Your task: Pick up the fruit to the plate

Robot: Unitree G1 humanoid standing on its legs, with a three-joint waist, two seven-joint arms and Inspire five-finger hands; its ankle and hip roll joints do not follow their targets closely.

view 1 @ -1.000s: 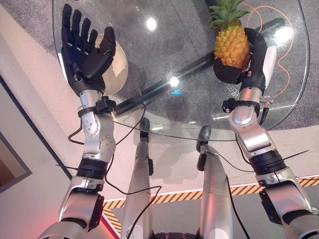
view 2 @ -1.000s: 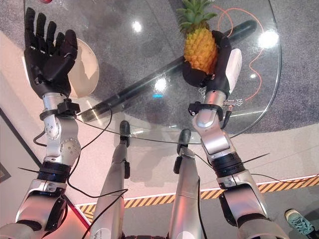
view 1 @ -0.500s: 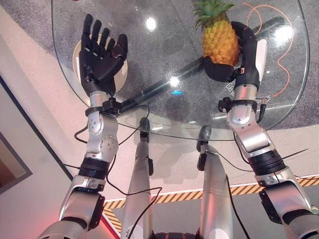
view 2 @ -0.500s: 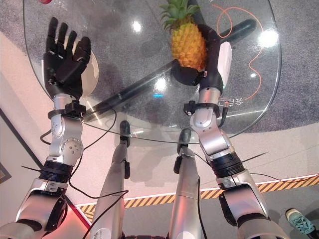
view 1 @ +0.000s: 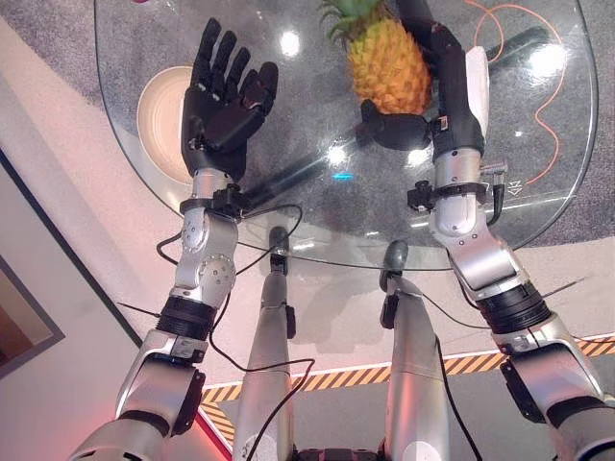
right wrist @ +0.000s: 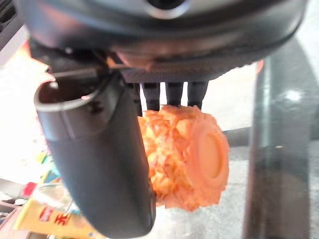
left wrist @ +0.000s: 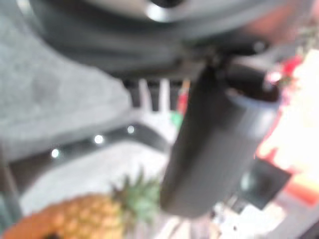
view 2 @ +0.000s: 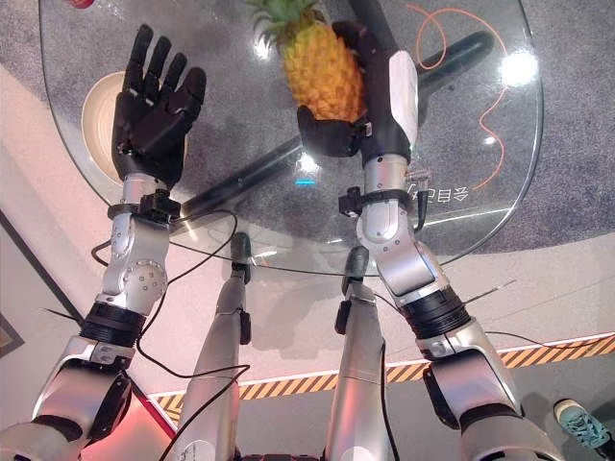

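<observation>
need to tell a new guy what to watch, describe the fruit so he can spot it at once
Start at the round glass table in front of the robot. Above its middle, the right hand has its fingers curled round a pineapple. It is the one orange-yellow, knobbly thing with a green leafy crown, unlike the pale plate on the robot's left.

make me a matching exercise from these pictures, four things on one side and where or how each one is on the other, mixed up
Things:
1. pineapple
2. plate
3. left hand
4. right hand

States:
A. fingers straight, holding nothing, over the glass table
B. lies on the table at the robot's left, nothing on it
C. curled round the fruit
D. held up above the table, leaves pointing away from the robot

Pairs: 1-D, 2-B, 3-A, 4-C
</observation>
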